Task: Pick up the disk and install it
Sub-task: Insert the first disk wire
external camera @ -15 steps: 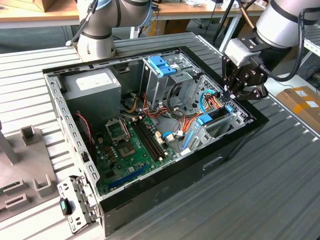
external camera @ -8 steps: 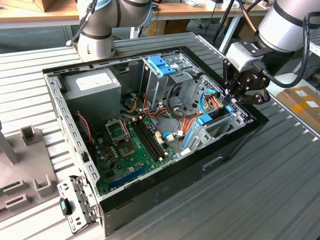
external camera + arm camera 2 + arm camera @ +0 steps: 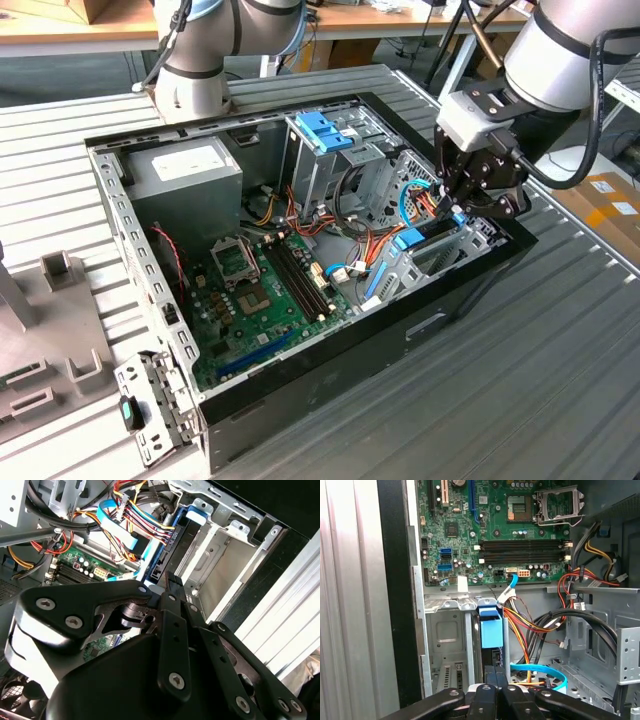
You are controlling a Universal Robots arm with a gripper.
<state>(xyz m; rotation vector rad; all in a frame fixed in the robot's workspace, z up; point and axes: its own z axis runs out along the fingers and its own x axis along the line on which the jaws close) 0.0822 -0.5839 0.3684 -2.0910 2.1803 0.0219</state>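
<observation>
The disk [image 3: 432, 232] stands on edge in the metal bay at the corner of the open computer case [image 3: 470, 285] on the exterior view's right. Its blue plastic bracket [image 3: 410, 238] shows at one end. My gripper [image 3: 455, 212] hangs right over it, coming down from above. In both wrist views the black fingers are pressed together, and their tips meet the dark edge of the disk [image 3: 490, 630] [image 3: 172, 545]. The gripper [image 3: 496, 672] [image 3: 170, 580] is shut, with no gap between its fingers.
Orange, red and blue cables [image 3: 400, 205] run close beside the bay. A drive cage with a blue latch [image 3: 325, 130], a grey power-supply box [image 3: 185, 170] and the green motherboard [image 3: 260, 290] lie inside the case. A second arm's base [image 3: 195, 60] stands behind; a grey fixture [image 3: 50, 330] sits at the left.
</observation>
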